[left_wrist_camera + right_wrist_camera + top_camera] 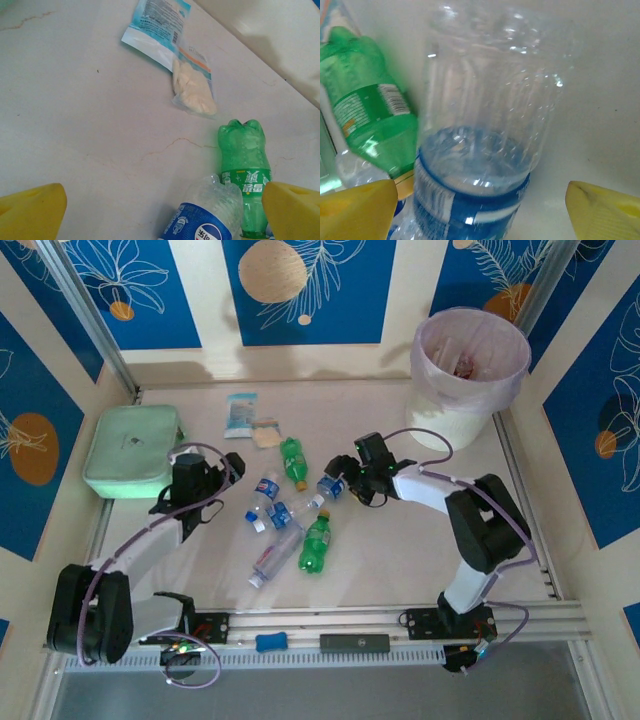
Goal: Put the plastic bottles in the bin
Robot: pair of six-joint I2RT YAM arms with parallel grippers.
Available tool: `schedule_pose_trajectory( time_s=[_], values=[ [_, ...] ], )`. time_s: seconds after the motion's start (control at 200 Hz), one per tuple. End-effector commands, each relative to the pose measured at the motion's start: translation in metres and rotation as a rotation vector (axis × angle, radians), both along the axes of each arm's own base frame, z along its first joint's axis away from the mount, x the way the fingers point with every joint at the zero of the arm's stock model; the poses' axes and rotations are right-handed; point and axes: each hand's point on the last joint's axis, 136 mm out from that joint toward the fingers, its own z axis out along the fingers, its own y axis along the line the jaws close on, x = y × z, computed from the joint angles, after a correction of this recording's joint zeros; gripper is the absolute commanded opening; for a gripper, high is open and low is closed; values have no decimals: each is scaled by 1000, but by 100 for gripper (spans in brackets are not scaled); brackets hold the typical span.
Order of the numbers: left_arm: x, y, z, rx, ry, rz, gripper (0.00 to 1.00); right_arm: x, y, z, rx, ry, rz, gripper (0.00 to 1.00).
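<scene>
Several plastic bottles lie mid-table: a green one [293, 462], a second green one [317, 540], and clear blue-labelled ones [265, 498] [275, 558]. My right gripper [347, 484] [481, 212] is open, its yellow fingertips [357, 210] on either side of a clear blue-labelled bottle [333, 485] [485, 150], with a gap on the right side. My left gripper [232, 472] [162, 215] is open well above the table, and a clear bottle [210, 215] and a green bottle [245, 165] lie by its right finger. The bin [470, 370] stands at the far right.
A mint-green box [132, 450] lies at the far left beside my left arm. A blue-white packet [241, 412] [160, 30] and a small clear packet of pale pieces [194, 85] lie beyond the bottles. Patterned walls close in the table.
</scene>
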Motion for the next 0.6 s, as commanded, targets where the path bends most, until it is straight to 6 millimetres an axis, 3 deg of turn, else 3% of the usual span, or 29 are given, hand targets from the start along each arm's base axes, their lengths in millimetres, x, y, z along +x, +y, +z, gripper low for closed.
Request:
schedule_pose_trajectory(
  time_s=[0.0, 0.27, 0.485, 0.595],
  values=[
    [-8, 10, -1, 18, 0, 30, 100, 17, 14, 8, 96, 9, -65, 88],
    [-16, 18, -1, 49, -4, 46, 100, 32, 19, -16, 131, 60, -120, 85],
    [-17, 18, -1, 52, -5, 48, 100, 33, 20, -29, 153, 72, -137, 59],
    [-17, 18, -2, 50, -2, 48, 100, 34, 19, -24, 157, 51, -133, 53]
  ],
)
